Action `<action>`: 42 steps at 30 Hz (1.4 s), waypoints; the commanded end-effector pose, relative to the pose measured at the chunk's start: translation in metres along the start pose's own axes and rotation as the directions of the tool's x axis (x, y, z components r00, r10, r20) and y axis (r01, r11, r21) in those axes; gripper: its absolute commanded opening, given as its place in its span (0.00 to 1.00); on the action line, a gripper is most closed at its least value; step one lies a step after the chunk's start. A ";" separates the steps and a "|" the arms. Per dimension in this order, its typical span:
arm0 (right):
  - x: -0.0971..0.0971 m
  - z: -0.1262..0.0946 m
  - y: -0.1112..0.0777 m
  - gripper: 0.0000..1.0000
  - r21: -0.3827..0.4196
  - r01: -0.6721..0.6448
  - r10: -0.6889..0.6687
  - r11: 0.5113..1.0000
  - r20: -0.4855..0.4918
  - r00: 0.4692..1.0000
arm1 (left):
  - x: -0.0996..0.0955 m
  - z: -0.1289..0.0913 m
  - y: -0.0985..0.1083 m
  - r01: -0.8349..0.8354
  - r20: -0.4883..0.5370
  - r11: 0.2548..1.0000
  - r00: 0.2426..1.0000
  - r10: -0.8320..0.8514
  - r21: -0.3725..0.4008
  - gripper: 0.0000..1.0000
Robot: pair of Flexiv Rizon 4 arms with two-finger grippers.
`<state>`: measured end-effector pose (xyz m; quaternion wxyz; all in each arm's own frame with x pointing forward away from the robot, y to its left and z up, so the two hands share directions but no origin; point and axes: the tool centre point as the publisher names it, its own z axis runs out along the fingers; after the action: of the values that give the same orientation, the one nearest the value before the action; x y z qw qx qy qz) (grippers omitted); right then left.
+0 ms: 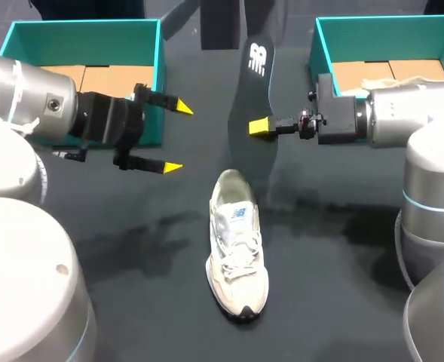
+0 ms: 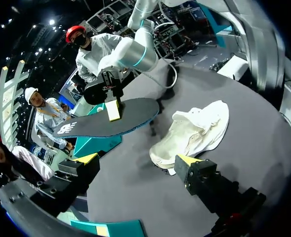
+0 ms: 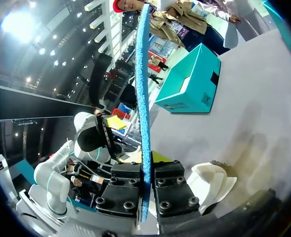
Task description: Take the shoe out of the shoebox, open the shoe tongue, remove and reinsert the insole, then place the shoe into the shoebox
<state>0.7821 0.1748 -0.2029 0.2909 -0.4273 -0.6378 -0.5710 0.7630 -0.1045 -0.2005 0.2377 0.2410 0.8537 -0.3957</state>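
Dark table bears a shoe and two shoeboxes.

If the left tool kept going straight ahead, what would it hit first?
Probably the dark insole held in the right tool; the left tool points toward it, though depth is unclear.

Shoe: cream and off-white, white laces, blue tongue mark. Insole: black top, white logo, blue underside. Left shoebox and right shoebox: teal walls, tan floors. Table: dark grey. Left gripper and right gripper: yellow tips.
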 end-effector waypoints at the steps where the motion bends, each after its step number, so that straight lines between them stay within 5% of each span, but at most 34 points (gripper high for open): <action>1: 0.001 0.001 0.000 0.00 0.003 -0.002 0.002 1.000 0.005 1.000 | -0.004 -0.003 -0.004 0.002 -0.055 0.997 0.998 -0.006 -0.079 1.00; 15: -0.007 0.017 -0.004 0.00 -0.030 0.108 -0.108 0.994 -0.015 0.994 | 0.024 0.005 0.024 0.225 -0.233 0.912 0.920 -0.314 -0.342 1.00; 25: -0.016 0.027 -0.007 0.00 -0.038 0.175 -0.175 0.984 0.005 0.985 | 0.058 0.026 0.034 0.258 -0.337 0.883 0.853 -0.399 -0.393 1.00; 38: -0.016 0.027 -0.007 0.00 -0.038 0.175 -0.175 0.984 0.005 0.985 | 0.058 0.026 0.034 0.258 -0.337 0.883 0.853 -0.399 -0.393 1.00; 42: -0.023 0.035 -0.009 0.00 -0.035 0.185 -0.186 0.982 -0.022 0.982 | 0.076 0.042 0.048 0.258 -0.346 0.868 0.839 -0.419 -0.425 1.00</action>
<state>0.7844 0.1973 -0.2251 0.2350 -0.3702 -0.6623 -0.6076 0.7396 -0.0874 -0.2808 0.0075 0.1181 0.9710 -0.2080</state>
